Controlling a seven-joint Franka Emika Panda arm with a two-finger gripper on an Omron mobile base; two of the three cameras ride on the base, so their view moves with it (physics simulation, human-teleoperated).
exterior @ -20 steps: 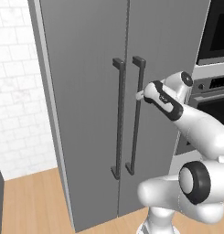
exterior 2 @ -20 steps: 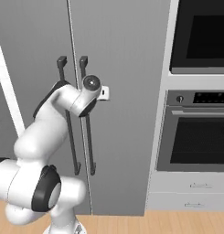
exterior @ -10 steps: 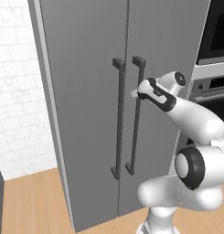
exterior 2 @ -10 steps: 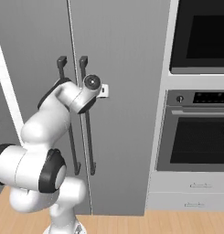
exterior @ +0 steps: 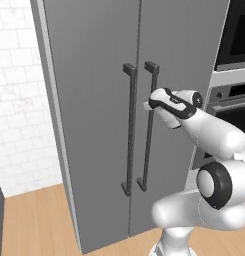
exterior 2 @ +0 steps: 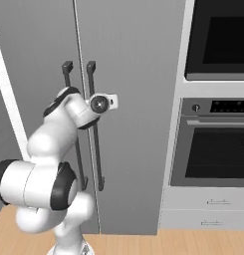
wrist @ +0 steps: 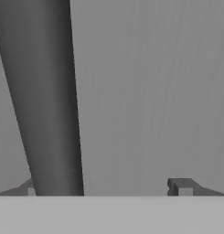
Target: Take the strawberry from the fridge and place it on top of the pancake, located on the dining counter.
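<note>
With fridge [exterior: 104,100] doors shut and strawberry presumably hidden inside, spread wide at right door's handle [wrist: 45,100], gripper [wrist: 104,186] straddling that upright bar off-centre, bar hard by one fingertip [wrist: 30,187], needing centring before closing.

Light wood floor [exterior: 34,220], bearing the closed grey fridge [exterior: 94,75] and oven cabinet [exterior 2: 203,219].

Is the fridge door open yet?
No, both doors of the fridge sit flush and shut, with the gripper right up at the right door's handle.
</note>
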